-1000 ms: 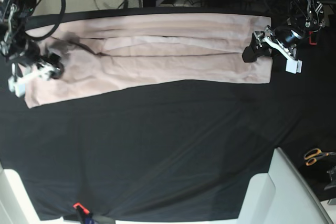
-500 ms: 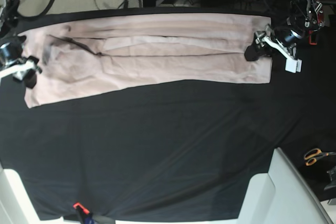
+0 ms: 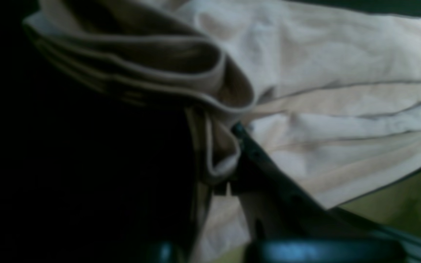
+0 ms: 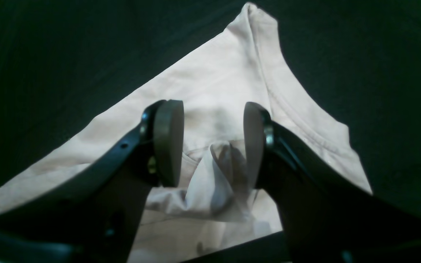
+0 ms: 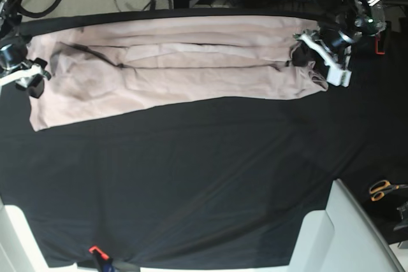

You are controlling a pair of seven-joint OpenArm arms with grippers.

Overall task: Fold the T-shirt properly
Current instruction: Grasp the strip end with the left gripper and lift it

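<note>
Black cloth (image 5: 204, 176) covers the table, and the pale pink T-shirt (image 5: 178, 68) lies folded in a long band toward 12 o'clock. At 2 o'clock the left gripper (image 5: 312, 62) is clamped on the T-shirt's bunched edge. At 9 o'clock the right gripper (image 4: 212, 146) hovers with jaws apart above the T-shirt.

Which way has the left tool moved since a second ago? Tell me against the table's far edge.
Yes. The left tool has moved along the far edge of the black table cloth, toward the middle, bunching the T-shirt end.
</note>
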